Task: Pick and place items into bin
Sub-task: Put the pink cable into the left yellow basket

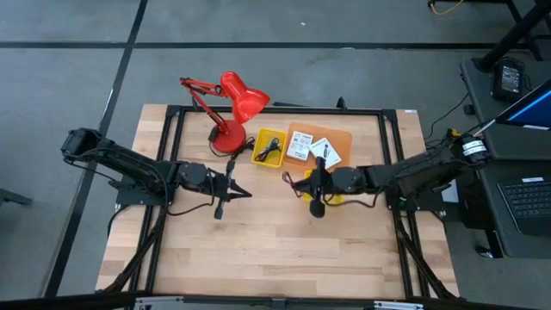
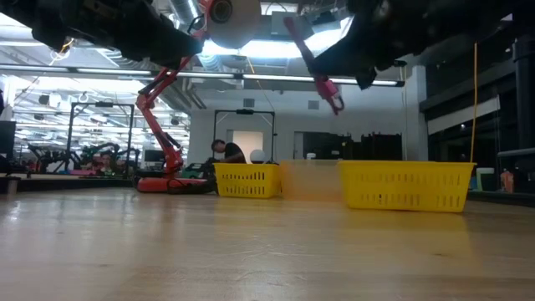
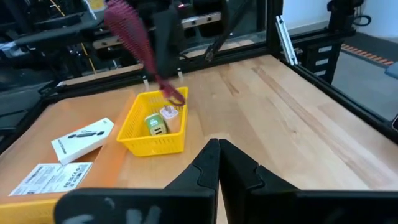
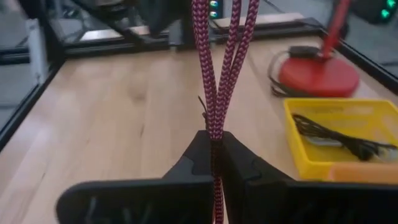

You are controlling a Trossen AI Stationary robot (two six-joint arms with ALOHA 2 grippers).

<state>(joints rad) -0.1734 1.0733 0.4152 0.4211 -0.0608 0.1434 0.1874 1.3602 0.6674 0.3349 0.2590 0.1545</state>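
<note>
- Maroon cord (image 4: 219, 68), braided, in three strands, sits pinched between the closed fingers of your right gripper (image 4: 216, 146), raised above the yellow bin (image 3: 152, 124).
- Only your left wrist view shows that bin's contents: a green block (image 3: 155, 124) and a white piece.
- Your left gripper (image 3: 217, 155) hangs with fingers together, holding nothing.
- Pale wood table (image 1: 258, 250); red lamp (image 1: 232, 108) at its far edge.

Maroon cord (image 4: 219, 68) pinched in right gripper (image 4: 217, 144), black cable (image 4: 336, 138) in yellow bin (image 4: 298, 134)
</note>
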